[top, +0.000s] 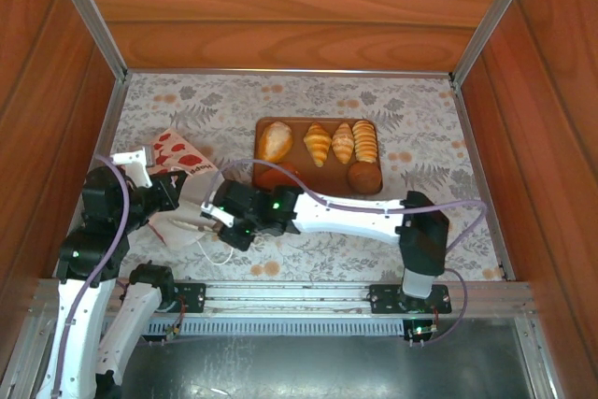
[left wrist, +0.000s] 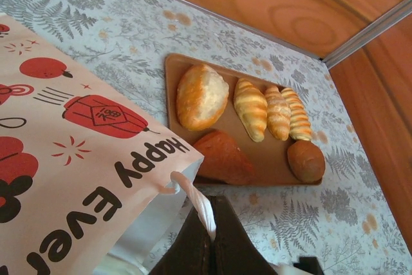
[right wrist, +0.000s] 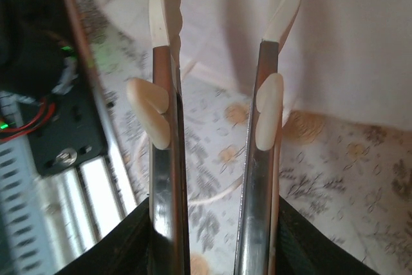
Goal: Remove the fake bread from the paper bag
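Left side of table (top: pixel 420 109): paper bag (top: pixel 177 151) sits well left of the tray (top: pixel 327 179), printed face up, mouth toward the near edge.

- Left pincer (left wrist: pixel 209 236): clenched on the bag's white cord handle (left wrist: pixel 196 201), which runs straight into the shut jaws.
- Right pincer (top: pixel 207 221): arm reaches across from the right base and the fingers are at the bag mouth. On the wrist cam the right pincer (right wrist: pixel 225 4) is released, jaws apart with only table print and a loop of cord in the gap. White paper surrounds the tips; can't tell how far in they are.
- Fake bread (top: pixel 318 144): six pieces lie on the tray. Back row: oval loaf (left wrist: pixel 201 96), two croissants, then a ridged roll (left wrist: pixel 297 115). Front row: reddish piece (left wrist: pixel 222 158) at left, round bun (left wrist: pixel 306 160) at right.
- Bag interior is just white paper on the cams, so can't tell whether any bread is inside.
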{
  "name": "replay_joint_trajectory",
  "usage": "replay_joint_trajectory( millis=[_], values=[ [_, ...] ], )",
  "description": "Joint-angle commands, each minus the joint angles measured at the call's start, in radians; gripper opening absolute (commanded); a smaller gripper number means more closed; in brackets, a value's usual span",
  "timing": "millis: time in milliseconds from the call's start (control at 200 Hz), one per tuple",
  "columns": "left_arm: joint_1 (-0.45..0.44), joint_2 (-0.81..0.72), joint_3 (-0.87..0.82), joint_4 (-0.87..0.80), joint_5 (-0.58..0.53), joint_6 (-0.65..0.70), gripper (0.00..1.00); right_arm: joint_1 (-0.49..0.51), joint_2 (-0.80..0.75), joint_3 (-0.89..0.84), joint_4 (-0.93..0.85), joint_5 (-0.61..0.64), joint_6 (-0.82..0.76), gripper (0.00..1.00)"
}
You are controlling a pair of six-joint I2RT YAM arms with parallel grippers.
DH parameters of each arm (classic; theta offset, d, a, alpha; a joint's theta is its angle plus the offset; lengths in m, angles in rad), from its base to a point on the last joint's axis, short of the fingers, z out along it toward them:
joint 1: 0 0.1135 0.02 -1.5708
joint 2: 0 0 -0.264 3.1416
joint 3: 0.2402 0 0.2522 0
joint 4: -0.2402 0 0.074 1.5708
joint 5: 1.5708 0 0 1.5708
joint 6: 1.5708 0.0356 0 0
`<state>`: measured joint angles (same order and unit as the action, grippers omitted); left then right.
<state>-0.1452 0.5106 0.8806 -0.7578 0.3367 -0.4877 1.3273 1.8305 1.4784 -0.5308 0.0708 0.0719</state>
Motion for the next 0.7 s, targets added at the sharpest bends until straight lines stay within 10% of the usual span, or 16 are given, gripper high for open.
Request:
replay_joint_trajectory(
  millis=[0,695],
  values=[
    [-0.005,-0.012,0.036,-0.023,-0.011,0.006,0.0,0.012,0.041,0.072,0.008,0.111,-0.027,0.44],
    [-0.005,0.038,0.062,-0.023,-0.024,-0.022,0.0,0.012,0.267,0.221,0.06,0.179,-0.093,0.44]
  ],
)
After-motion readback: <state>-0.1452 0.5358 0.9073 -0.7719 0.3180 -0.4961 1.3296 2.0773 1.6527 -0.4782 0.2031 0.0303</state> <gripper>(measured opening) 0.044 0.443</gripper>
